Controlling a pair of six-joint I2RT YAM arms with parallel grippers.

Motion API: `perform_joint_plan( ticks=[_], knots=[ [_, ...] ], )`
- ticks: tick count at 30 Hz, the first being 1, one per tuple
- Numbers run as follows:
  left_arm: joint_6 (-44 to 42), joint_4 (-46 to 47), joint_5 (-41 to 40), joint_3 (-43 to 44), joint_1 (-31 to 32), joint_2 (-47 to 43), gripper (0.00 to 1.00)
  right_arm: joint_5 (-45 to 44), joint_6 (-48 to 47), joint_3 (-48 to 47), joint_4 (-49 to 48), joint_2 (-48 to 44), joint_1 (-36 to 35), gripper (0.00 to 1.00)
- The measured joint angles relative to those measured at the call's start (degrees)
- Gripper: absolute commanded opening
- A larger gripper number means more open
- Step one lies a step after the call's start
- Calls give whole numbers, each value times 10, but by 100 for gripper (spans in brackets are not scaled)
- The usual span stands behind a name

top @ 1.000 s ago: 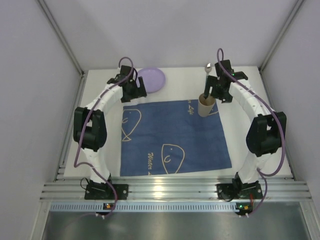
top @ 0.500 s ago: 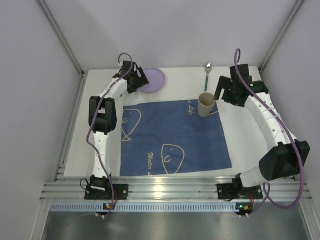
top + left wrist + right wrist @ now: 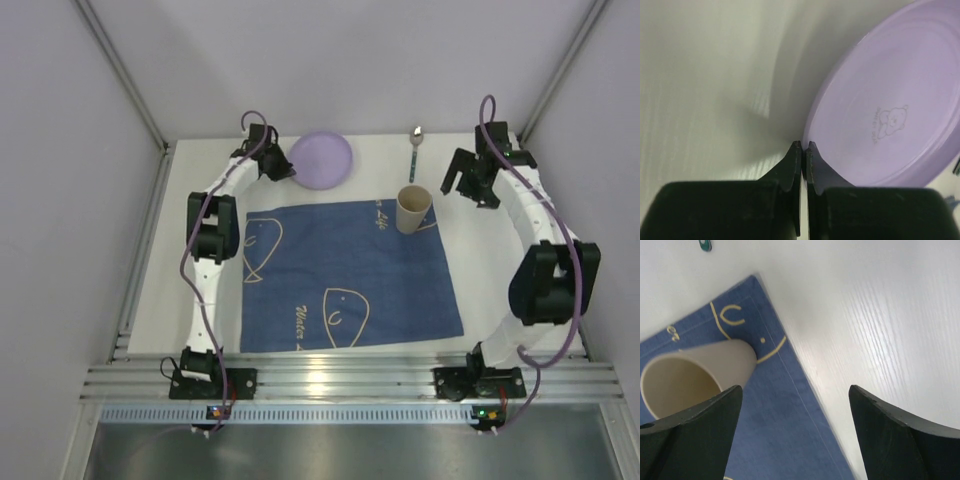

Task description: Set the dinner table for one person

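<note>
The white dinner table [image 3: 375, 170] carries a blue placemat [image 3: 345, 275]. A purple plate [image 3: 322, 158] [image 3: 890, 110] sits at the back left, off the mat. My left gripper [image 3: 284, 166] [image 3: 803, 145] is shut on its left rim, one finger over the plate and one outside it. A beige cup [image 3: 413, 208] [image 3: 690, 375] stands upright on the mat's far right corner. My right gripper [image 3: 470, 186] [image 3: 795, 390] hangs open to the right of the cup, over the mat's edge, with nothing in it. A spoon [image 3: 414, 152] lies behind the cup.
Grey walls enclose the table on three sides. A silver metal rail [image 3: 350, 380] runs along the near edge by both arm bases. The spoon's green handle tip [image 3: 705, 245] shows at the top of the right wrist view.
My left gripper has closed on the plate's rim, and the plate has shifted right. My right gripper has moved off the cup to the right and stays open.
</note>
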State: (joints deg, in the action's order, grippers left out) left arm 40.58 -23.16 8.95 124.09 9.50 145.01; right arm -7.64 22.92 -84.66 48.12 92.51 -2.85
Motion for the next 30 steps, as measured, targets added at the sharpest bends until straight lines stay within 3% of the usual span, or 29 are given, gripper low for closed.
perform_joint_plan(
  ticks=[4, 6, 13, 20, 24, 27, 30],
  knots=[
    [-2, -6, 18, -10, 2, -8, 0, 39, 1, -94, -38, 132, 20, 87],
    [-4, -7, 20, -58, 5, -32, 0, 59, 2, -167, -50, 204, 22, 87],
    [-19, -42, 20, -252, 42, -227, 0, 102, 14, -480, -63, 445, 15, 87],
    [-37, -76, 22, -355, 86, -436, 0, 101, 21, -508, -78, 521, -17, 85],
    [-49, -107, 16, -388, 90, -497, 0, 81, 16, -534, -83, 560, -46, 81],
    [-52, -134, 9, -435, 98, -525, 0, 53, 10, -552, -81, 563, -67, 71],
    [-52, -165, 5, -490, 108, -541, 0, 19, 3, -562, -76, 574, -80, 53]
  ],
)
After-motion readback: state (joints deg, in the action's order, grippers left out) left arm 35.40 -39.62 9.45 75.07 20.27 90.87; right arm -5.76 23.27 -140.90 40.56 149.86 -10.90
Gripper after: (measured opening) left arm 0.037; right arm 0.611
